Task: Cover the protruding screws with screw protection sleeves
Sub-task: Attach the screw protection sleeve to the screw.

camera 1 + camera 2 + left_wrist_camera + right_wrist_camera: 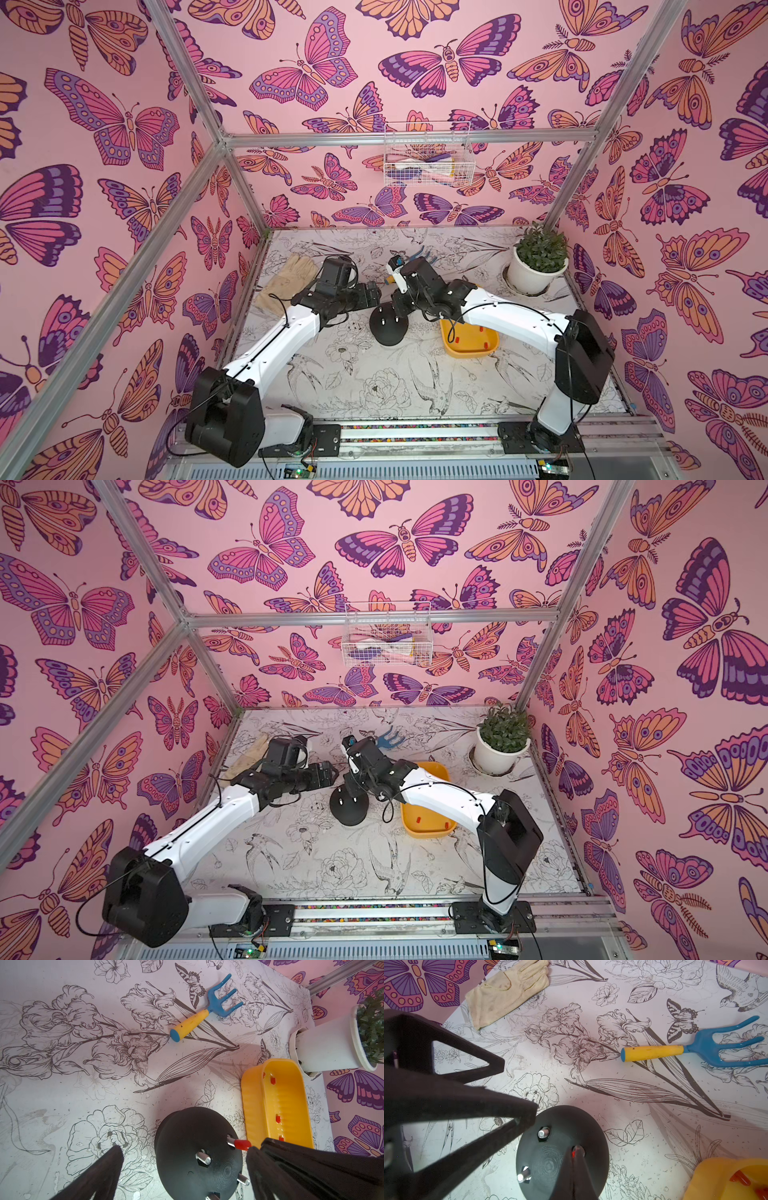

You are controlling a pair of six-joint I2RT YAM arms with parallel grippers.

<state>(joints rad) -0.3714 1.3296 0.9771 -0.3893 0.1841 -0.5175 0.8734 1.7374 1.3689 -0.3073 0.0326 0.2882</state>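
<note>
A black dome (388, 328) (182, 1147) stands mid-table with silvery protruding screws on top. My right gripper (576, 1150) (395, 306) is shut beside a red screw protection sleeve (242, 1144) (573, 1153). That sleeve sits over the end of one screw, with bare thread (230, 1141) showing beneath it. Other screws (204, 1159) (543, 1132) stand bare. My left gripper (186, 1150) (374, 291) hangs open beside the dome, holding nothing. More loose sleeves (278, 1119) (455, 339) lie in the yellow tray (469, 353) (251, 1095).
A cream glove (291, 282) (508, 991) lies at the back left. A blue and yellow hand rake (207, 1012) (695, 1049) lies behind the dome. At the back right stands a white plant pot (536, 270) (324, 1047). A wire basket (428, 160) hangs on the back wall.
</note>
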